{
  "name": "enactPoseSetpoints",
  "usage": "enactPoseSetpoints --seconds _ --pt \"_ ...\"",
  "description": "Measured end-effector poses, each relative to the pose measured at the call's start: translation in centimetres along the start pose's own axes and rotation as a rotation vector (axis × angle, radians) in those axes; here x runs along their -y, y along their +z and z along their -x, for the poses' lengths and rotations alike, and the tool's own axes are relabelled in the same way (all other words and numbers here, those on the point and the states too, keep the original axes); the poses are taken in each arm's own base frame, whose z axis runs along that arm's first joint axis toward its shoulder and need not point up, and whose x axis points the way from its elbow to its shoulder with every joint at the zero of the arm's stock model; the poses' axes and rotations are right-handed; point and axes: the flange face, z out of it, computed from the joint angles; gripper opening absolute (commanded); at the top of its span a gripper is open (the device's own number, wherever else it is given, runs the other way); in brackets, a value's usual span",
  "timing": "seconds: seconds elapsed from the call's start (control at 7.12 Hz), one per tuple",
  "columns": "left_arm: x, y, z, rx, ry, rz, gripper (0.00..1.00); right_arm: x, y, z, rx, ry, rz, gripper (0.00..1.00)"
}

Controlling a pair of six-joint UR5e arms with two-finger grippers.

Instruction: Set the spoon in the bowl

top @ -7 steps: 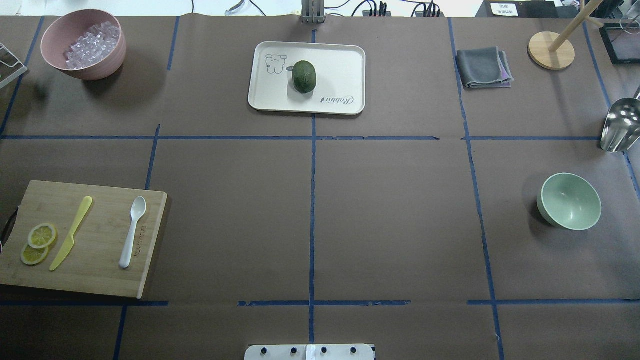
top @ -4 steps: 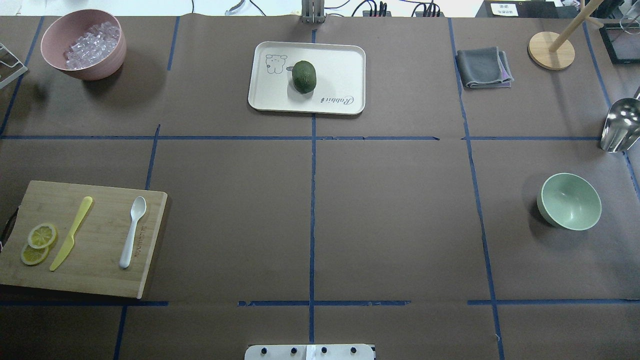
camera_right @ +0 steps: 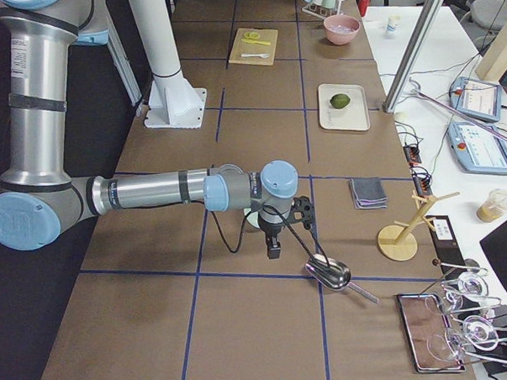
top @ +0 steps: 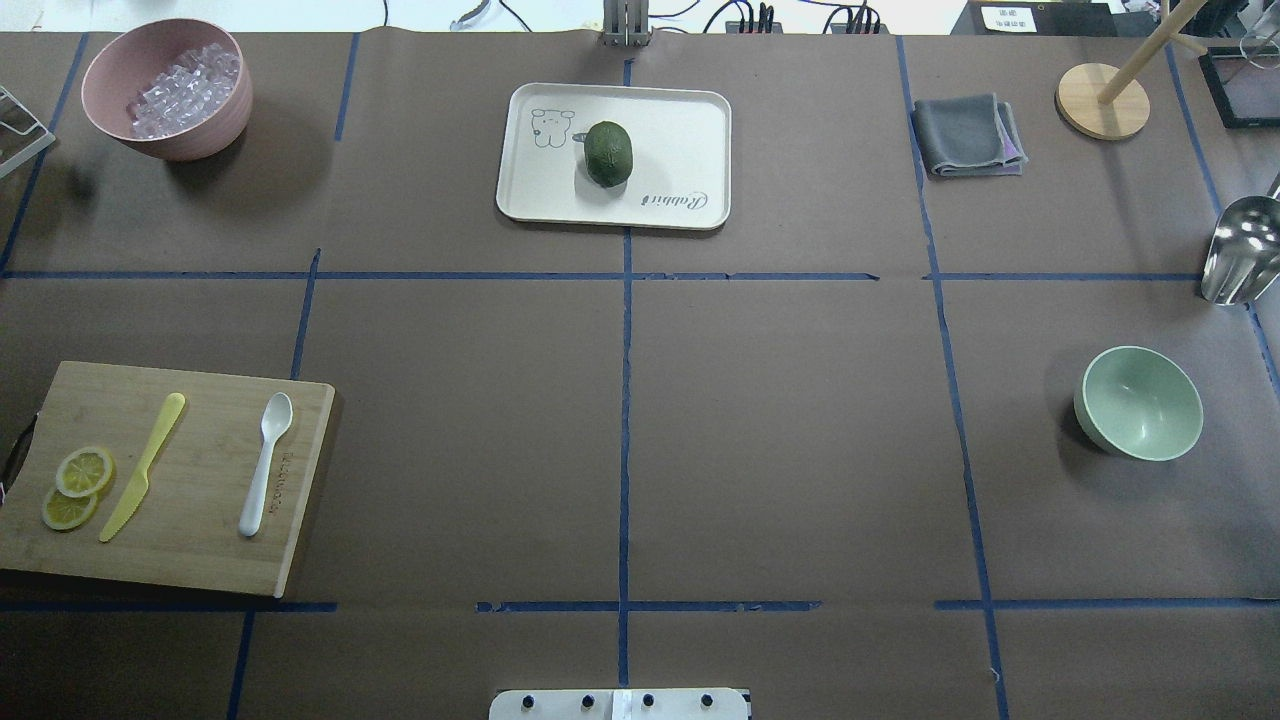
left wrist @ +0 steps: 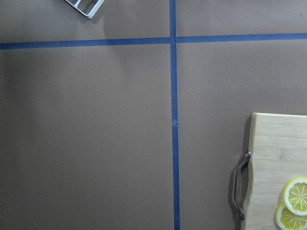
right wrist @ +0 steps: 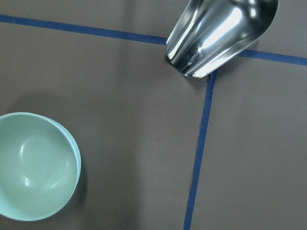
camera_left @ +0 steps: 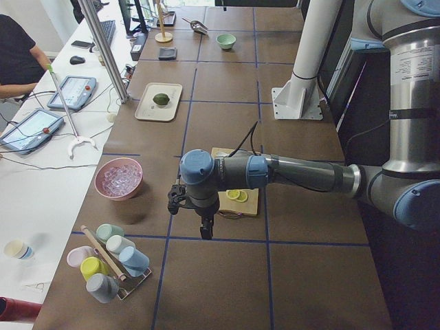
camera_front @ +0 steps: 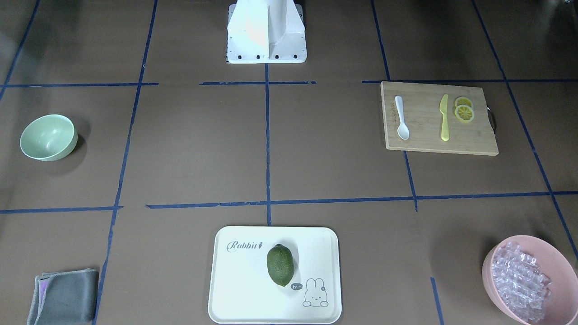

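White spoon [top: 265, 462] lies on cutting board [top: 200, 560], well apart from bowl [top: 1140, 402].
Left hand [camera_left: 204, 229] hovers beside cutting board, right hand [camera_right: 273, 248] near bowl; spread or pressed together, cannot tell.

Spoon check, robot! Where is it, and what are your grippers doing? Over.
Left gripper beside cutting board, right gripper near bowl; open or shut, cannot tell. Spoon on board, untouched; bowl empty. Yellow knife lies beside spoon, not touching.

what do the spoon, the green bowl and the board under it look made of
Spoon: probably plastic, uniform matte white. Bowl: smooth mint green with soft highlights, plastic or glazed ceramic; unclear. Cutting board: bamboo or wood, pale tan with lengthwise grain.
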Motion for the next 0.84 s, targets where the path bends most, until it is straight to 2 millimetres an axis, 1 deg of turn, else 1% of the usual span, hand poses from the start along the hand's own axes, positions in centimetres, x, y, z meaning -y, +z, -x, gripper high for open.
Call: enactPoseSetpoints --seconds 0.28,0.42,0.56,0.7,0.84 --pt "0.1 0.0 -0.2 0.005 0.002 -0.001 1.00 0.1 -0.3 0.6 0.022 -0.004 -0.006 0.99" --pt "0.2 0.0 -0.3 0.003 0.005 -0.004 1.00 0.3 -0.2 1.3 0.062 0.000 -0.005 0.99" --pt "-0.1 0.0 -0.4 0.001 0.012 -0.006 1.00 0.7 0.2 2.6 0.087 -0.005 -0.008 0.99" --pt "-0.6 0.0 -0.6 -0.003 0.018 -0.008 1.00 1.1 1.2 4.2 0.074 -0.020 -0.019 0.99" --pt "-0.7 -0.1 -0.8 -0.006 0.032 -0.019 1.00 1.6 2.8 6.3 0.049 -0.014 -0.040 0.99"
